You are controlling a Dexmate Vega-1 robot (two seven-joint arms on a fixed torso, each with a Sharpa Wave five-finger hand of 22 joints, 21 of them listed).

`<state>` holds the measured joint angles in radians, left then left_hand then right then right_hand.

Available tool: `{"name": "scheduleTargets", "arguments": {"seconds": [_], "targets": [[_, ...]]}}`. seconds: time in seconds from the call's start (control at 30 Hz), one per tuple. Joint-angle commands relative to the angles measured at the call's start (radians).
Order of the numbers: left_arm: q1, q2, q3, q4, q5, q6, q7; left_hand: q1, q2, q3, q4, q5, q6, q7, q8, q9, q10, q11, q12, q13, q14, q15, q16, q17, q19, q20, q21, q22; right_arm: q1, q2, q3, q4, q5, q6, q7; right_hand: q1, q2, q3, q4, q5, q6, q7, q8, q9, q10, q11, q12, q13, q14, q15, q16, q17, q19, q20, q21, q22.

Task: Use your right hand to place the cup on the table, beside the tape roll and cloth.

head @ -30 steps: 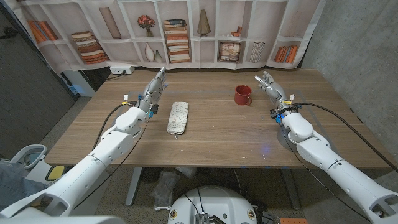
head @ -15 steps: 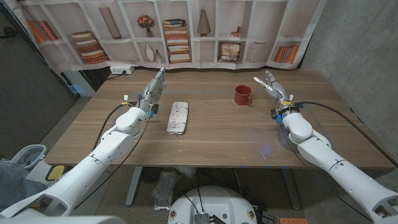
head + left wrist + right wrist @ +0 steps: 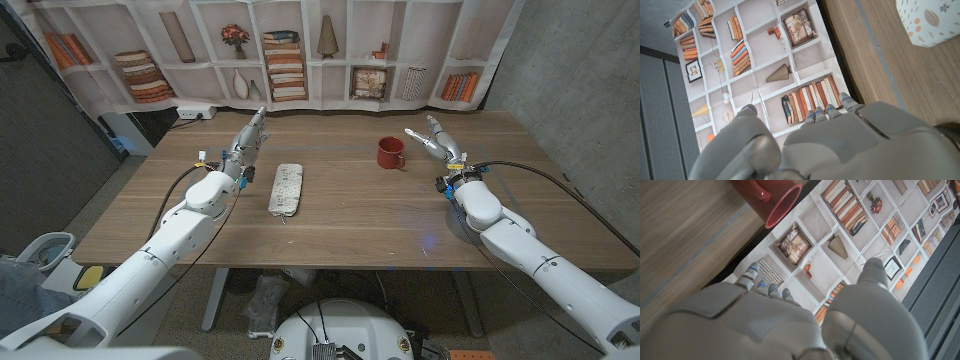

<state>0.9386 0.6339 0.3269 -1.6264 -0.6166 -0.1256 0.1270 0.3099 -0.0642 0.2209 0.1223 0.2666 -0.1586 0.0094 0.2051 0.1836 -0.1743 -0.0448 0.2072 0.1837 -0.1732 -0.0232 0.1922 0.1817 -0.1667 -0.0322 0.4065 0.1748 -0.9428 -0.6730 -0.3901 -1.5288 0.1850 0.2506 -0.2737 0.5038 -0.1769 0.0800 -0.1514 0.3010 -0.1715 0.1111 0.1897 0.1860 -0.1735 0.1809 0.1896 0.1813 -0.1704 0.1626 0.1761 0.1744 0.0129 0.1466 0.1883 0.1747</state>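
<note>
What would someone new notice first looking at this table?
The red mug stands upright on the wooden table, right of centre, with the right hand open beside it and not touching. Left of centre lies a folded patterned cloth, with the left hand raised beyond it.

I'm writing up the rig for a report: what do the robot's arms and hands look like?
Both arms have smooth white shells, with black cables looped outside near the wrists. The left hand and right hand are light grey, with small blue marks on the fingers.

A lab: printed bookshelf backdrop [image 3: 300, 50] against bare concrete wall [image 3: 570, 70].
</note>
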Motion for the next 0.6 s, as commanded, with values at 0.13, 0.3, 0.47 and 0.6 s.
{"name": "scheduleTargets", "arguments": {"seconds": [0.13, 0.3, 0.47, 0.6], "targets": [[0.015, 0.013, -0.011, -0.032, 0.002, 0.011, 0.015, 0.005, 0.008, 0.0, -0.003, 0.006, 0.004, -0.004, 0.003, 0.003, -0.017, 0.002, 0.002, 0.002, -0.046, 0.005, 0.005, 0.003, -0.125, -0.023, -0.005, 0.001, -0.012, -0.031, -0.006, -0.055, -0.078, -0.073, -0.054, 0.01, 0.003, -0.016, 0.0, 0.005, -0.139, 0.035, 0.003, 0.002, -0.082, 0.008, 0.003, 0.002, -0.016, 0.011, 0.001, 0.006, -0.01, 0.012, -0.005, 0.004], [0.02, 0.011, -0.016, -0.036, -0.002, 0.007, 0.019, 0.005, 0.008, -0.001, -0.004, 0.007, 0.004, -0.003, 0.002, 0.003, -0.016, 0.004, 0.002, 0.002, -0.046, 0.006, 0.005, 0.003, -0.124, -0.023, -0.006, 0.001, -0.013, -0.028, -0.008, -0.058, -0.115, -0.082, -0.093, 0.013, 0.004, -0.023, 0.001, 0.006, -0.132, 0.024, 0.006, 0.002, -0.078, 0.005, 0.006, 0.002, -0.013, 0.008, 0.004, 0.006, -0.007, 0.012, -0.002, 0.004], [0.02, 0.011, -0.017, -0.038, -0.001, 0.004, 0.018, 0.005, 0.009, -0.002, -0.004, 0.007, 0.007, -0.001, 0.002, 0.003, -0.016, 0.002, 0.001, 0.002, -0.046, 0.007, 0.004, 0.003, -0.123, -0.023, -0.009, 0.002, -0.013, -0.033, -0.012, -0.066, -0.147, -0.106, -0.114, 0.017, 0.005, -0.029, 0.001, 0.008, -0.126, 0.017, 0.009, 0.002, -0.075, 0.002, 0.008, 0.002, -0.01, 0.005, 0.006, 0.006, -0.007, 0.012, 0.0, 0.004], [0.018, 0.002, -0.017, -0.031, -0.006, -0.002, 0.016, 0.005, 0.009, -0.003, -0.004, 0.007, 0.006, -0.001, 0.002, 0.003, -0.015, 0.008, 0.001, 0.002, -0.045, 0.007, 0.004, 0.003, -0.123, -0.022, -0.01, 0.002, -0.016, -0.03, -0.013, -0.059, -0.164, -0.095, -0.134, 0.02, 0.007, -0.033, 0.002, 0.009, -0.113, 0.018, 0.013, 0.002, -0.066, 0.002, 0.012, 0.002, -0.004, 0.005, 0.009, 0.006, -0.005, 0.018, 0.001, 0.004]]}}
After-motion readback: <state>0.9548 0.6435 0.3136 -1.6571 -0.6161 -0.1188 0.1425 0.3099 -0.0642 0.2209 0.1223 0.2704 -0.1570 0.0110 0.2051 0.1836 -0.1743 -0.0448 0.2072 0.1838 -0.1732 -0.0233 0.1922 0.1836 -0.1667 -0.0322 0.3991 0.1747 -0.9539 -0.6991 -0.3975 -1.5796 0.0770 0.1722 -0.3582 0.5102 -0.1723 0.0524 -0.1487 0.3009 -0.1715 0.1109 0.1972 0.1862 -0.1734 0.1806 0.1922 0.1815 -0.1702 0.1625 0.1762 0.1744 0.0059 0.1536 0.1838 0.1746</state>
